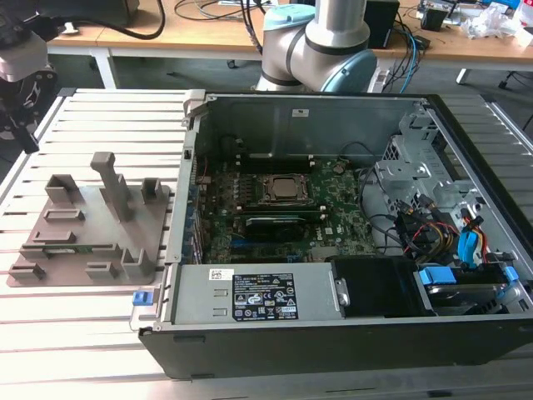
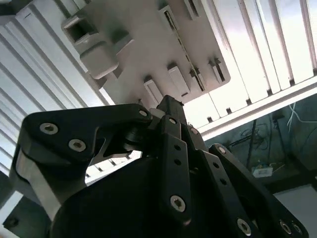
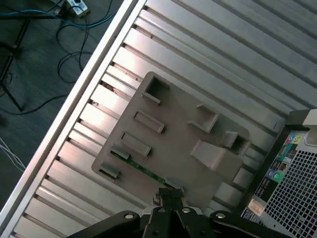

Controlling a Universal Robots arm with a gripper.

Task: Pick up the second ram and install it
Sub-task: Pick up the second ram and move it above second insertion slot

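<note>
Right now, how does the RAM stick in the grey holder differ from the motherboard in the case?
The RAM stick is a long, slim strip; the motherboard is a broad board. The RAM stick sits in the grey holder on the slatted table; the motherboard lies inside the open computer case. Both are green circuit boards.

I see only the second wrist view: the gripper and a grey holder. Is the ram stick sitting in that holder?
Observer: Yes, in the first wrist view the second ram stands on its long edge in the grey holder.
Operator: Where is the gripper?
Observer: The gripper is high above the table, clear of the stick.
Operator: And the computer?
Observer: The computer case sits open, to the exterior view's right of the holder.
</note>
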